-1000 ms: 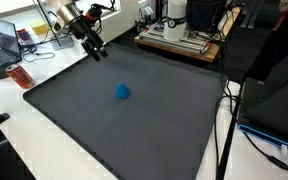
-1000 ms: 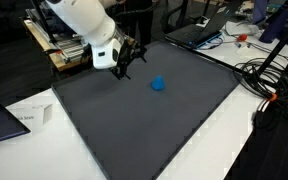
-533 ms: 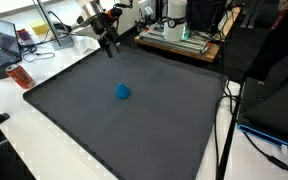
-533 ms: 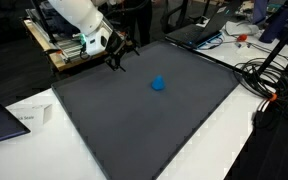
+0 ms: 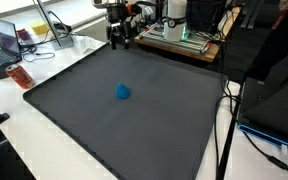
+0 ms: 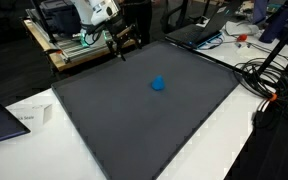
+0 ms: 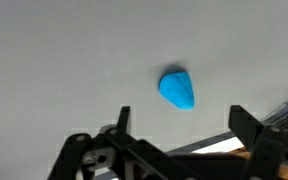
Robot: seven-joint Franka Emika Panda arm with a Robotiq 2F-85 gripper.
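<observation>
A small blue lump lies near the middle of a dark grey mat; it also shows in the other exterior view and in the wrist view. My gripper hangs in the air over the mat's far edge, well away from the blue lump; it shows in the other exterior view too. In the wrist view its two black fingers stand wide apart with nothing between them. The gripper is open and empty.
The mat covers a white table. Laptops and a red object lie beside one edge. A wooden bench with machines stands behind the far edge. Cables run along another side.
The arm has swung up and back along the mat's far edge, away from the blue lump. The lump has not moved. The gripper stays open.
</observation>
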